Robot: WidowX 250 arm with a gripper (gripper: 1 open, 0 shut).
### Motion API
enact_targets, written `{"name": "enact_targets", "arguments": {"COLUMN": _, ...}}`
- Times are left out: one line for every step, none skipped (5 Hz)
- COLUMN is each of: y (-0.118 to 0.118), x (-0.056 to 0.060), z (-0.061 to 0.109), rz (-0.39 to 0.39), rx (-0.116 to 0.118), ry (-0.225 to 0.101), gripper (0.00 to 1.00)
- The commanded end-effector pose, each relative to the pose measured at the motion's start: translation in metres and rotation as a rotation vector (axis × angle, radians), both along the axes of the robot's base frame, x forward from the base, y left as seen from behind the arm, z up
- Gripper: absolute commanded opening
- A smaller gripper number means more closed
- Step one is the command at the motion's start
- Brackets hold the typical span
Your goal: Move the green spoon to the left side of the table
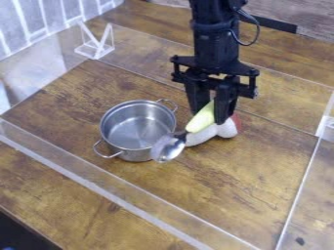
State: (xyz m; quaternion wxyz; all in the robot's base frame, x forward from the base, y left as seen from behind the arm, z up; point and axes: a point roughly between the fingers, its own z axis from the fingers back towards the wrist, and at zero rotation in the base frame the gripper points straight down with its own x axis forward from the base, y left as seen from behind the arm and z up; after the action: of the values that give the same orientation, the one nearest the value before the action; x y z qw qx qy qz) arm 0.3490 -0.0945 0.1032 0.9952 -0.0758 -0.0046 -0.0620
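Slanting green spoon (190,129), bowl down-left

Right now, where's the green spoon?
In the camera view the green spoon hangs tilted from the shut gripper near mid-table, its metal bowl low beside the right rim of the pot, with the toy mushroom just behind it.

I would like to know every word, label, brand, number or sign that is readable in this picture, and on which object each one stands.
None: no readable text shows anywhere.
Steel pot with two handles: no marking visible.
Yellow-green plastic-handled spoon in the shut black gripper: no marking visible.
Brown wood-plank table and its clear acrylic walls: plain, no label.
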Motion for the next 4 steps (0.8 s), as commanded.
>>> {"name": "enact_targets", "arguments": {"y": 0.005, "x": 0.003, "z": 0.048, "rz": -0.078, "rx": -0.007, "ry": -0.083, "gripper": 0.0}}
{"name": "enact_targets", "arguments": {"y": 0.016, "x": 0.001, "z": 0.064, "rz": -0.172, "rx": 0.018, "ry": -0.076, "gripper": 0.0}}
{"name": "enact_targets", "arguments": {"y": 0.033, "x": -0.002, "z": 0.075, "rz": -0.212, "rx": 0.05, "ry": -0.066, "gripper": 0.0}}
{"name": "enact_targets", "arguments": {"y": 0.047, "x": -0.007, "z": 0.073, "rz": -0.232, "rx": 0.068, "ry": -0.057, "gripper": 0.0}}
